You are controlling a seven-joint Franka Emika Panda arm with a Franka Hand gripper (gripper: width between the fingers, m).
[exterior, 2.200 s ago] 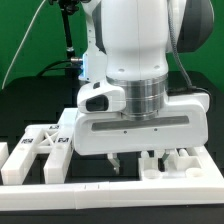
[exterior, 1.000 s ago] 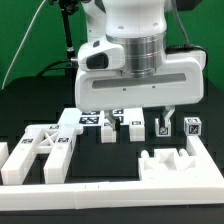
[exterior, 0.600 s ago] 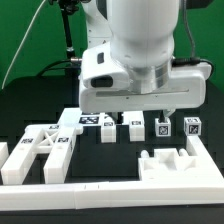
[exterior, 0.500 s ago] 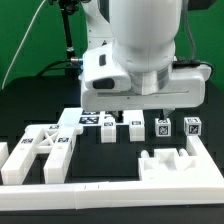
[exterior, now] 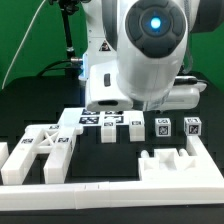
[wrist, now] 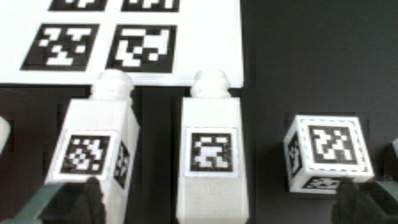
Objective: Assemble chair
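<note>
Jaws spread wide and holding nothing, the gripper (wrist: 217, 212) hung over the leg bars (wrist: 210, 150), which lay side by side with their ends just beside the marker board (wrist: 125, 45). Two seconds before, we had seen it low over the notched slab (exterior: 175, 165), which lay well apart from the marker board, toward the exterior view's right and nearer that camera. Since then the arm (exterior: 150, 70) had lifted and travelled back over the row next to the marker board. In the last half second it had rolled its wrist so that a blue-lit joint (exterior: 155, 25) faced the exterior camera. Over the last second no part had shifted. The cross-braced frame (exterior: 40, 150) lay loose on the exterior view's left of the marker board, and a small tagged block (wrist: 329, 150) sat just beside the leg bars, a little apart from the marker board. The exterior view hid the fingers; a grey shape at the wrist picture's edge was probably one fingertip (wrist: 54, 205). We judged that no two parts were yet joined and that a leg bar was the likely next pick.
</note>
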